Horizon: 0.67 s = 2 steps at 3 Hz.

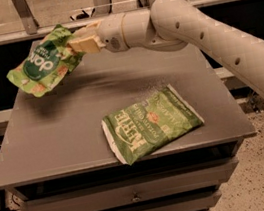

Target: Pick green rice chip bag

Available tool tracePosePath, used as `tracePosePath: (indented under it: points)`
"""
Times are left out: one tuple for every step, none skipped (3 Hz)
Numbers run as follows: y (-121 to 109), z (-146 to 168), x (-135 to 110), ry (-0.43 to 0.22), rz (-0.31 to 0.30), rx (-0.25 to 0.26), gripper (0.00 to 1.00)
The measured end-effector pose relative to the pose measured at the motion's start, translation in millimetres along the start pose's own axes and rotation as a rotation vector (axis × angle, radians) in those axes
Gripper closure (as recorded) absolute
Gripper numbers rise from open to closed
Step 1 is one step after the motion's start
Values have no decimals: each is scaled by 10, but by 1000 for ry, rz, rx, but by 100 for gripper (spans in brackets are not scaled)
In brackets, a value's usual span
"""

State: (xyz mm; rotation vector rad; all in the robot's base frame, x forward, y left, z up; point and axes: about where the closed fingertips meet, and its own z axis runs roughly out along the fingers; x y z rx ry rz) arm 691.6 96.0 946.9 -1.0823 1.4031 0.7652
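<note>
The green rice chip bag (41, 65) is a small puffy light-green bag with a dark green round logo. It hangs in the air above the back left part of the grey table (66, 134), casting a shadow on it. My gripper (76, 43) is shut on the bag's right top edge and holds it lifted. The white arm reaches in from the right.
A larger flat green "Kettle" bag (150, 123) lies on the table near the front edge, right of centre. The table has drawers (132, 191) below its front edge. A rail and glass panels run behind the table.
</note>
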Motion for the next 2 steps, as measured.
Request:
tracePosePath:
  points:
    - [-140,21,-375,-112,-1,74,100]
    - [-142,47,-437,-125,-3,82,100]
